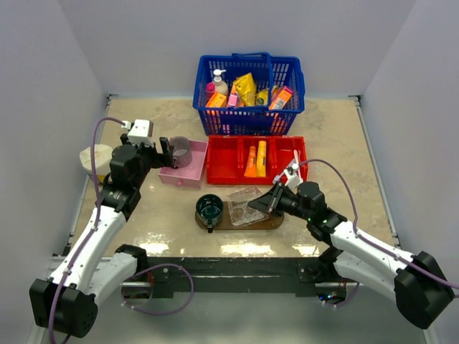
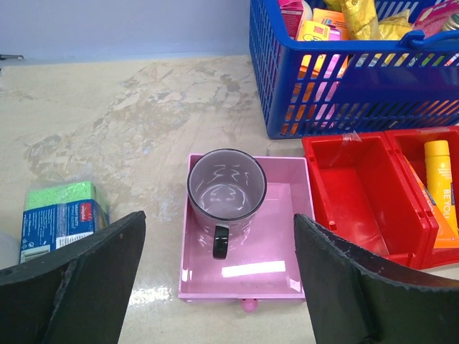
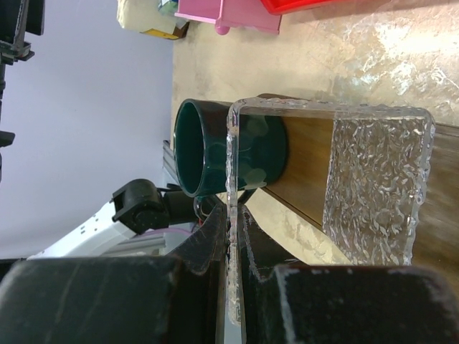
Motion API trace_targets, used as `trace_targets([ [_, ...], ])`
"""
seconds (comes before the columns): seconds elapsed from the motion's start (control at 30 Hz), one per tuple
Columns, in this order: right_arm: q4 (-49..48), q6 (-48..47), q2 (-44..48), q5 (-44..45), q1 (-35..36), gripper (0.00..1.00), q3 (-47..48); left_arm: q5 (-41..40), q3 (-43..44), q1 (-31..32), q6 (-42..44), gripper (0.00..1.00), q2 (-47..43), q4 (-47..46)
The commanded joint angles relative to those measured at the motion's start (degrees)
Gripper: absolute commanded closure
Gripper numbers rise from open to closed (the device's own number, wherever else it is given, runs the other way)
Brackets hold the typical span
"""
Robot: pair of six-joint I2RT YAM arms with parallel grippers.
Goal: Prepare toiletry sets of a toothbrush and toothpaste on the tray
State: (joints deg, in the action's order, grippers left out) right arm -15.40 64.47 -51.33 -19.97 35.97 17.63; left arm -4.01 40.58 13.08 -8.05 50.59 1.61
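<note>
The tray (image 1: 276,222) lies by the table's (image 1: 337,143) front edge, a clear dish (image 1: 244,203) across it, its right rim pinched in the closed right gripper (image 1: 267,206). Both toothpaste tubes (image 1: 252,162) sit in the red bin (image 1: 224,156) behind. The left gripper (image 1: 166,153) gapes empty above the pink box (image 1: 174,178)

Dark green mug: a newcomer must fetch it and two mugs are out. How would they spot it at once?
Find the red three-compartment bin in front of the blue basket; just nearer the arms lies a brown wooden tray. The dark green mug stands upright on its left end, beside a clear textured dish. The only other mug, a grey mug, sits in the pink box.
</note>
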Motion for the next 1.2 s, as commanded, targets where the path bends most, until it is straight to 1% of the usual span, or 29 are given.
trace_targets([
  [0.0,-3.24,-0.66,0.44,1.68,0.42,1.00,-0.23,0.85,0.73,0.45,0.94,0.12,0.13,-1.87],
  [0.07,-1.75,-1.18,0.62,2.21,0.42,0.98,-0.23,0.85,0.82,0.45,0.94,0.12,0.13,-1.87],
  [0.2,1.06,-1.71,1.76,3.62,0.51,0.79,-0.05,0.85,0.82,0.54,0.94,0.12,-0.14,-1.87],
  [0.27,3.34,-2.76,1.94,4.32,0.42,0.73,0.65,1.02,0.82,0.54,1.02,0.12,-0.14,-1.87],
  [0.3,3.97,-3.03,2.02,4.58,0.42,0.68,0.91,1.02,0.82,0.54,1.02,0.12,-0.14,-1.87],
  [0.4,5.38,-4.00,1.94,4.94,0.42,0.61,1.62,0.93,0.82,0.54,1.02,0.12,-0.31,-1.87],
  [0.6,8.89,-5.84,2.29,6.07,0.42,0.52,3.20,0.76,0.73,0.63,1.02,0.12,-0.40,-1.87],
  [0.67,12.21,-7.07,2.55,7.13,0.42,0.43,4.43,0.76,0.73,0.63,1.02,0.12,-0.32,-1.87],
  [0.77,15.21,-9.00,3.17,8.80,0.42,0.35,6.27,0.76,0.73,0.63,1.02,0.12,-0.49,-1.87],
  [0.87,20.30,-10.85,3.52,10.64,0.51,0.32,8.38,0.67,0.73,0.63,1.02,0.12,-0.40,-1.87],
  [1.0,26.63,-14.53,3.08,13.98,0.42,0.30,11.72,0.67,0.82,0.72,1.02,0.12,-0.58,-1.78],
  [1.17,37.27,-19.11,0.27,19.51,0.77,0.36,18.49,0.58,0.82,0.72,1.02,0.12,-0.75,-1.78],
])
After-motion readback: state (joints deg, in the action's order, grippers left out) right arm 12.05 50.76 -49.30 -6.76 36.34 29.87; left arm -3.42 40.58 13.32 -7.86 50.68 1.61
